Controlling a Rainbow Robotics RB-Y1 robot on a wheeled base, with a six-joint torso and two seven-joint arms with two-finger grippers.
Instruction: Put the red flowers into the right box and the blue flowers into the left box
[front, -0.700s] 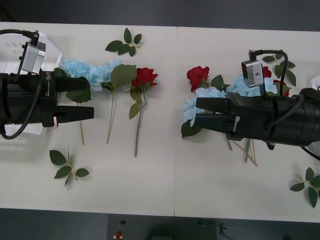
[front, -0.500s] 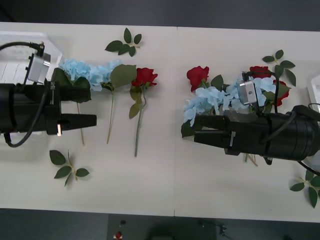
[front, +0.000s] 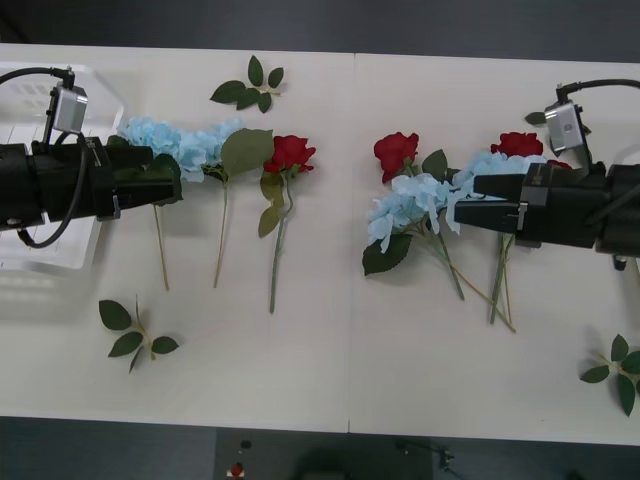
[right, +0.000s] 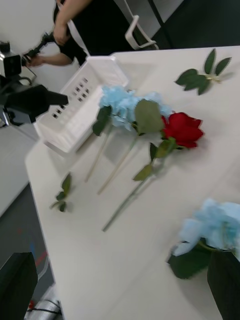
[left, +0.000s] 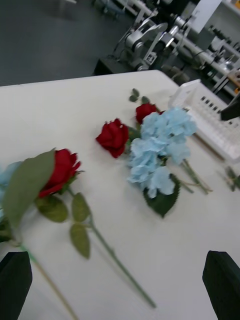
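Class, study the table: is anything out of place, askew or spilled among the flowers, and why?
Nothing is spilled or damaged. The red flowers and blue flowers lie mixed in two heaps on the table, none yet in the left box. Loose leaf sprigs lie scattered around them.

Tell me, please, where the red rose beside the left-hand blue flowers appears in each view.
Front view: the red rose lies left of centre, just right of a big green leaf.
Right wrist view: red rose against that leaf.
Left wrist view: red rose beside the leaf.
Shared landmark: the big green leaf.
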